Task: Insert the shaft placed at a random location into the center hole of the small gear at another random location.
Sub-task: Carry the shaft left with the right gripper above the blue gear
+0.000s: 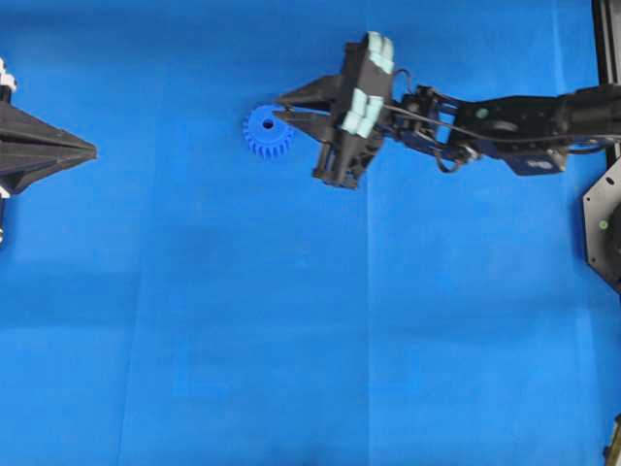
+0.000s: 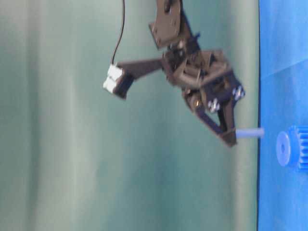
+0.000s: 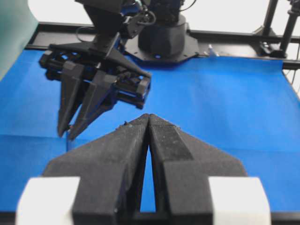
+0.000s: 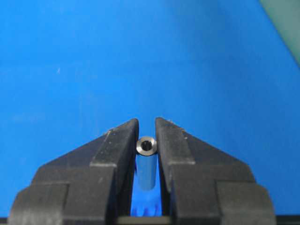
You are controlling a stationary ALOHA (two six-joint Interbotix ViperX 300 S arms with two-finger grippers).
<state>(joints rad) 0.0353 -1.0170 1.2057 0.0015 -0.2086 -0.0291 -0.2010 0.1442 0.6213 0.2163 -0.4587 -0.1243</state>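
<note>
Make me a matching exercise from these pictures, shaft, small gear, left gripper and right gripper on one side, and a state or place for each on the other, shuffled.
Column one:
1. shaft
2. small gear
3. left gripper
4. right gripper

Column two:
A. shut with nothing between its fingers, at the left edge of the overhead view
B. clamped between two black fingers
C. lying on the blue cloth
D. shut on the blue shaft, near the gear

Pairs: 1-B, 2-C, 3-A, 4-D
</note>
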